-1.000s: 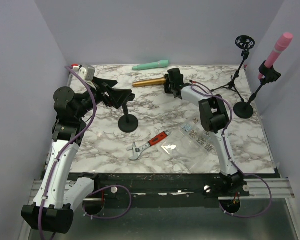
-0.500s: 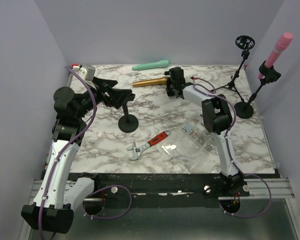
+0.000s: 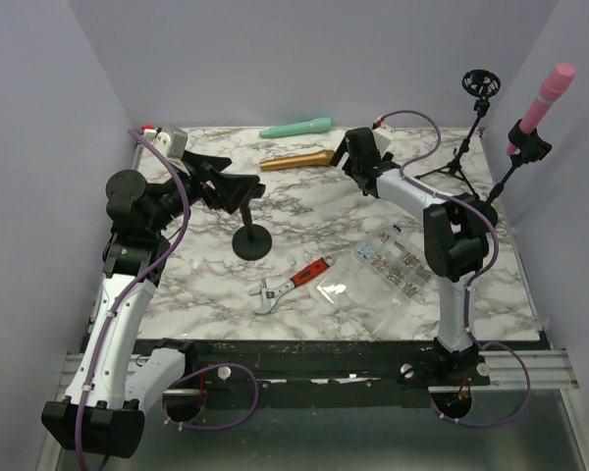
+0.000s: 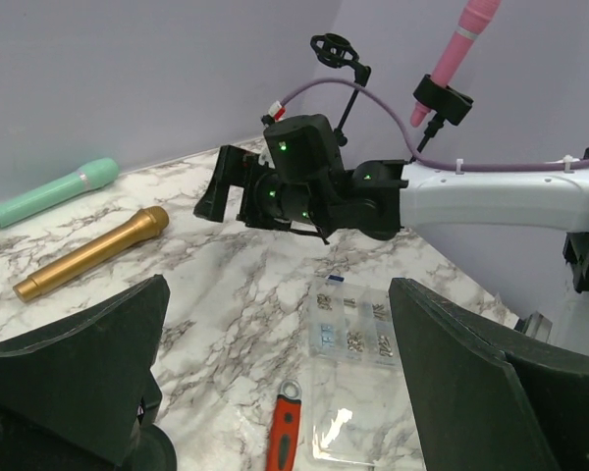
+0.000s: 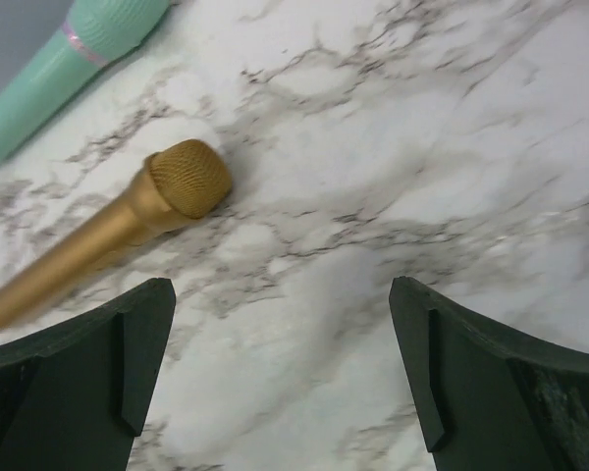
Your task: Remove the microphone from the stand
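Observation:
A gold microphone (image 3: 294, 160) lies flat on the marble table, free of any grip; it also shows in the left wrist view (image 4: 88, 252) and the right wrist view (image 5: 98, 235). My right gripper (image 3: 351, 157) hovers just to the right of its head, open and empty (image 5: 280, 294). A black stand with a round base (image 3: 252, 241) rises to my left gripper (image 3: 234, 183), which is open with nothing between its fingers (image 4: 278, 314). A pink microphone (image 3: 548, 93) sits clipped upright in a second stand (image 3: 481, 216) at the far right.
A mint microphone (image 3: 294, 128) lies along the back wall. An empty tripod stand (image 3: 471, 118) is at the back right. A red-handled wrench (image 3: 293, 285) and a clear box of screws (image 3: 393, 263) lie near the front middle. Walls close in on three sides.
My right gripper has opened off the gold microphone's head and drawn back to the right; the microphone stays lying on the table. The left arm has not moved.

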Robot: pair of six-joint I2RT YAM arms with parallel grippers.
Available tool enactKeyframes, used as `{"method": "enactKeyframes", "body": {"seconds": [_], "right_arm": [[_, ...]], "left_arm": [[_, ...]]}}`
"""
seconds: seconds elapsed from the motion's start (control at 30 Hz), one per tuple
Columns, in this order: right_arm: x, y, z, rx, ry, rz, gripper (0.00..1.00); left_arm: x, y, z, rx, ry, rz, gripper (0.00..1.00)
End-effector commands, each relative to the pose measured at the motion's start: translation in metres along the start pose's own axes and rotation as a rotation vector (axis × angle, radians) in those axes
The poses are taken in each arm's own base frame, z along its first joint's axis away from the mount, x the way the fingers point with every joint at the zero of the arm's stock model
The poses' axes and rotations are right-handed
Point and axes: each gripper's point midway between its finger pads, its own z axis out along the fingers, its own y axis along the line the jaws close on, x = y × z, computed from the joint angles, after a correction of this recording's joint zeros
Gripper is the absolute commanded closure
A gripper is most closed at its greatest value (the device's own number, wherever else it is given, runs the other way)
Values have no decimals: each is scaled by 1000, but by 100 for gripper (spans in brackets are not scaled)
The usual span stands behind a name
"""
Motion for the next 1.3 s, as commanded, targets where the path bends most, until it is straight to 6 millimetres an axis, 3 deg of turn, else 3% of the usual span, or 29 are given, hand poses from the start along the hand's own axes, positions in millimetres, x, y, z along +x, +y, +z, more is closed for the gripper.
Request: {"method": "enactKeyframes", "body": {"seconds": [0.0,0.17,0.33,0.47,0.7,0.83,0.97,1.1,1.27], "right_arm": [[-49,-63,-26,254,-151,-557,1],[-104,-84,-56,413,-329,-718,0],[-157,-87,-77,427,-411,-676,0],[-201,-81,-93,451,-476,-640,0],[-279,-50,-146,398,-652,-521,0],[-314,-50,-159,389,-711,-485,0],[-328,-50,-158,406,-697,-507,0],[-326,-60,-151,408,-670,-501,0],[-287,-86,-125,333,-569,-416,0]], "left_arm": [[-3,-9,1,40,-8,6,1],[-1,-9,3,48,-3,-1,1],[3,-4,6,38,10,-12,1],[2,-8,5,53,13,-10,2],[2,-9,5,62,14,-19,1],[2,-10,5,62,14,-19,2],[3,-11,6,67,16,-20,1],[4,-12,7,76,19,-28,1],[6,-13,9,85,26,-39,1]]}}
